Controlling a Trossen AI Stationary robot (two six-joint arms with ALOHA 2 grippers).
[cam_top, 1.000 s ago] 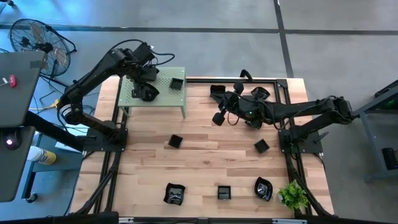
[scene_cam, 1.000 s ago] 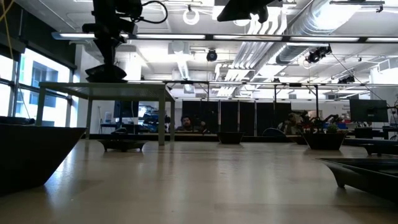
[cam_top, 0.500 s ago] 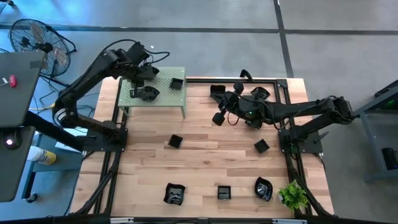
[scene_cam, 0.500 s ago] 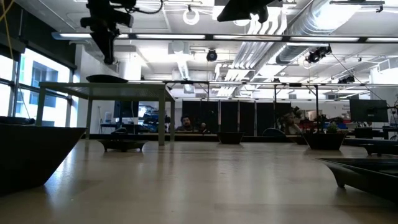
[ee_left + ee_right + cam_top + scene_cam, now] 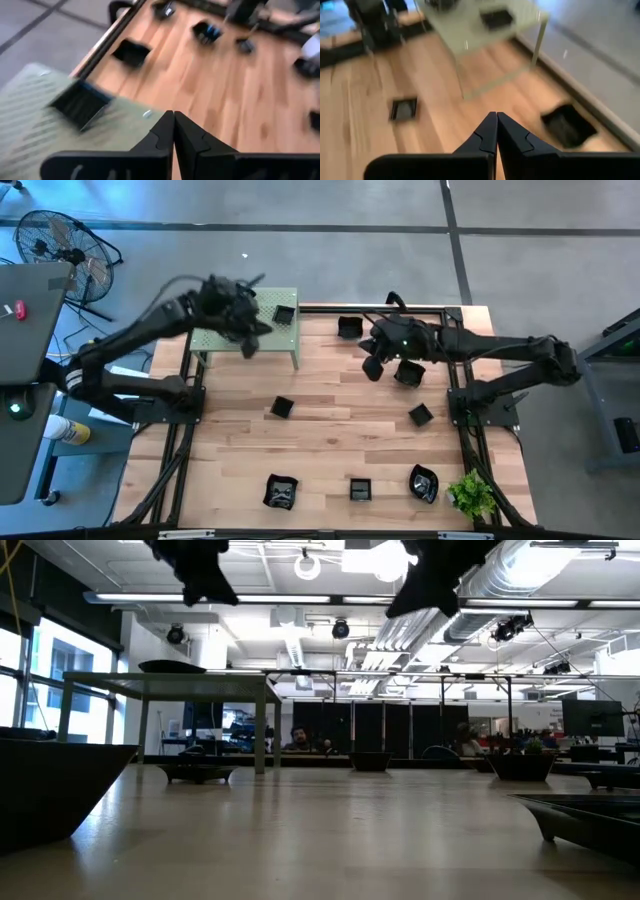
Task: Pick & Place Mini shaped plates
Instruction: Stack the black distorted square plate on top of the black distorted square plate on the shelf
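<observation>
Wood-slat table, pale green perforated stand at its upper left. My left end effector sits over the stand's front edge, fingers together, nothing held; wrist view confirms pads pressed shut. My right end effector hovers upper centre of the frame, also closed and empty. On the stand: one square mini plate at its right end, so the stand is likely the drop zone. Other mini shaped plates lie loose on the table: one centre-left, one centre-right, three around my right end effector, three along the bottom edge. Green plant bottom right, not part of it.
</observation>
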